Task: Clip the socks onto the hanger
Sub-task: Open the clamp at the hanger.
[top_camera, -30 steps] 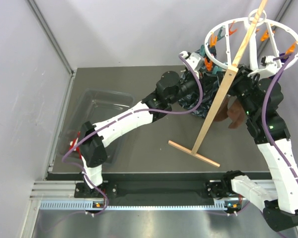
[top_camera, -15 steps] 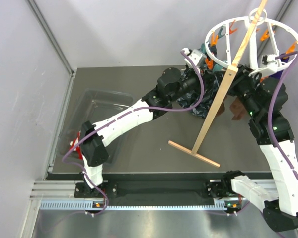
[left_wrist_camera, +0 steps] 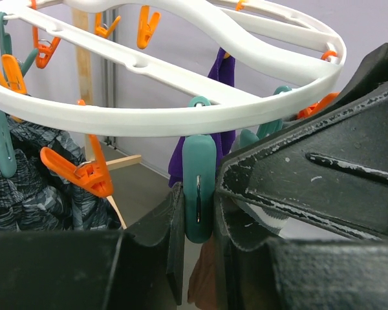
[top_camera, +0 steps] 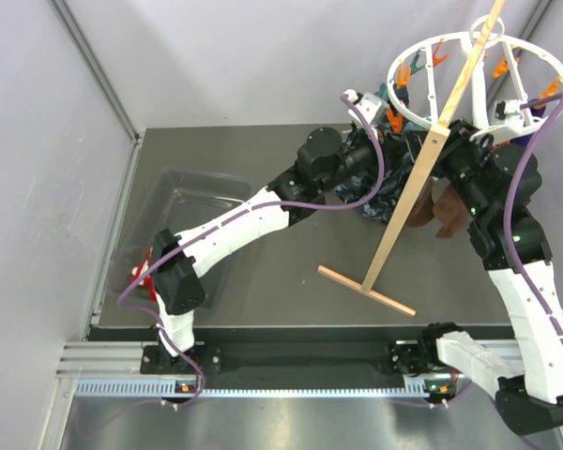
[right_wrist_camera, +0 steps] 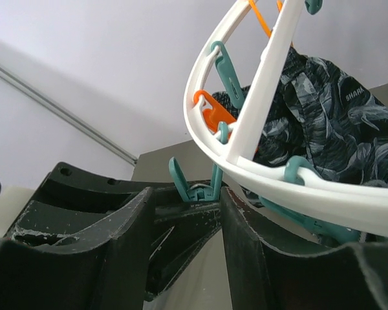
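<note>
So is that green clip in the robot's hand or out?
In. The teal clip hanging from the hanger sits between the jaws of the left gripper, which press it on both sides.

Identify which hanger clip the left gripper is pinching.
The teal clip squeezed inside the left gripper; the orange clips and other teal ones hang outside it.

The top external view looks down on the hanger [top_camera: 390, 77] from above and behind, at a distance. Both wrist views look roughly level across at the hanger [left_wrist_camera: 181, 119] [right_wrist_camera: 265, 84], very near its rim. All three share that rim.
</note>
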Controlling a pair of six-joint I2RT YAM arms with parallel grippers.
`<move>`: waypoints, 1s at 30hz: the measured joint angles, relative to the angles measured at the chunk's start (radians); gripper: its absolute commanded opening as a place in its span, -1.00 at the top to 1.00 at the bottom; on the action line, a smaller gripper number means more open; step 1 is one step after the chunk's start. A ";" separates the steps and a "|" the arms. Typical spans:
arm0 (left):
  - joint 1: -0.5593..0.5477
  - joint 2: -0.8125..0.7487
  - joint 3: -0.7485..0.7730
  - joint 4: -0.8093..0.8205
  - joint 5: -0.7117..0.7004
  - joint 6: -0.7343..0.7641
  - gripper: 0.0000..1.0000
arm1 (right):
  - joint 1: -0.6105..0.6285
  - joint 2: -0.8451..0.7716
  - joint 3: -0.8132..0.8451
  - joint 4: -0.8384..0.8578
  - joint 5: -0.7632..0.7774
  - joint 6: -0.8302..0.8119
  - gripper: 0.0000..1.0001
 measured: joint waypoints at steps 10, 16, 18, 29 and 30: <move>0.000 0.000 0.000 0.001 0.015 -0.027 1.00 | -0.001 0.019 -0.039 0.089 0.019 0.008 0.13; 0.006 0.000 0.000 0.005 0.011 -0.031 1.00 | -0.001 0.036 -0.040 0.103 0.020 0.016 0.19; 0.007 0.000 0.000 0.006 0.009 -0.031 1.00 | -0.001 0.039 -0.040 0.107 0.021 0.018 0.24; 0.003 -0.002 -0.006 -0.004 -0.042 -0.021 -0.34 | -0.009 0.051 -0.039 0.117 0.069 0.007 1.00; 0.004 -0.003 -0.010 -0.012 -0.058 -0.019 -0.34 | -0.012 0.053 -0.039 0.116 0.072 0.006 1.00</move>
